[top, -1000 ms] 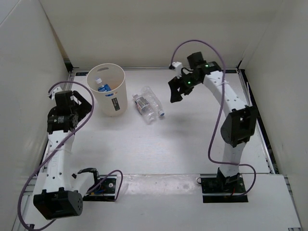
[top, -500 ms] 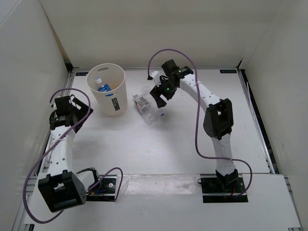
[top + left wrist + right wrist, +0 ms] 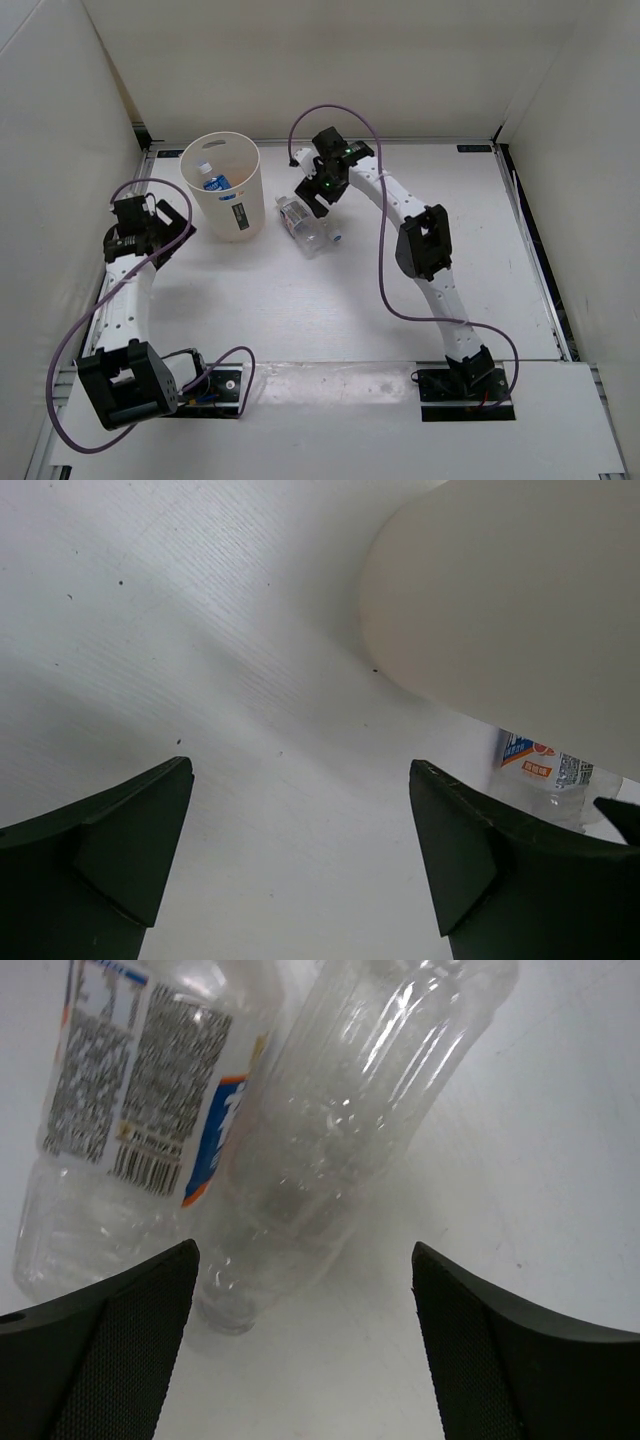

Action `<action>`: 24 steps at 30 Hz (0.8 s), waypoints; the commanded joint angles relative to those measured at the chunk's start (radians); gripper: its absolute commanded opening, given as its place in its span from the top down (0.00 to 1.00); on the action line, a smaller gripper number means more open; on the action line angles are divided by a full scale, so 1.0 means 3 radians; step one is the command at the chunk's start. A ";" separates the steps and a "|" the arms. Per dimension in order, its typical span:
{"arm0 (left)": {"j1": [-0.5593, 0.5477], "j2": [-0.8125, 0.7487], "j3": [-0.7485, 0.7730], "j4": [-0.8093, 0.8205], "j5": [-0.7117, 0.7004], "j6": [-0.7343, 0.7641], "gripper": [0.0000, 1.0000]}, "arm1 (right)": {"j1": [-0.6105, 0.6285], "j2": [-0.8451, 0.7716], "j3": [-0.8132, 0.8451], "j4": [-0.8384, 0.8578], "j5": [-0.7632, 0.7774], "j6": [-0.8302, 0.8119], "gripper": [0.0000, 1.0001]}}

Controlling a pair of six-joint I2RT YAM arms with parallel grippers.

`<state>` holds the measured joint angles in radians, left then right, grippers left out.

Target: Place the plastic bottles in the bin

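The cream-white bin (image 3: 222, 190) stands at the back left; a clear bottle with a blue label (image 3: 213, 182) lies inside it. Two clear bottles lie side by side on the table right of the bin: a labelled one (image 3: 297, 226) and a ribbed one (image 3: 322, 228). My right gripper (image 3: 312, 198) is open just above their far ends; in the right wrist view the labelled bottle (image 3: 130, 1110) and the ribbed bottle (image 3: 350, 1110) lie ahead of its open jaws (image 3: 300, 1350). My left gripper (image 3: 172, 222) is open and empty, left of the bin (image 3: 520, 610).
White walls enclose the table on the left, back and right. The bin's side fills the upper right of the left wrist view, with a labelled bottle (image 3: 545, 770) showing past it. Purple cables loop off both arms.
My right arm has swung left from the right of the two bottles to over their far ends. My left arm has drawn back and lowered a little beside the bin.
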<state>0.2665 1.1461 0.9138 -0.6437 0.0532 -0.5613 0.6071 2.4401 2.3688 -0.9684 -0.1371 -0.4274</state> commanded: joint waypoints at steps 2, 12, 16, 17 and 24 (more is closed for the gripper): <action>0.0017 0.0009 0.0083 0.0157 0.0124 0.0143 0.00 | -0.0116 0.0195 0.0469 -0.0152 -0.0023 0.0116 0.12; 0.0022 0.0071 0.0053 0.0187 0.0135 0.0036 0.00 | -0.0152 0.0349 0.0597 -0.0489 -0.0222 0.0116 0.15; 0.0063 0.0112 0.0032 0.0198 0.0140 -0.0016 0.00 | -0.0198 0.0410 0.0633 -0.0555 -0.0284 0.0075 0.15; 0.0073 0.0117 0.0032 0.0198 0.0135 -0.0026 0.00 | -0.0193 0.0431 0.0653 -0.0561 -0.0294 0.0055 0.15; 0.0114 0.0137 0.0042 0.0177 0.0129 -0.0031 0.00 | -0.0183 0.0508 0.0654 -0.0658 -0.0106 0.0039 0.16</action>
<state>0.2932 1.1912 0.9142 -0.6003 0.0875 -0.5667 0.5556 2.5752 2.5252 -1.1282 -0.1967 -0.4042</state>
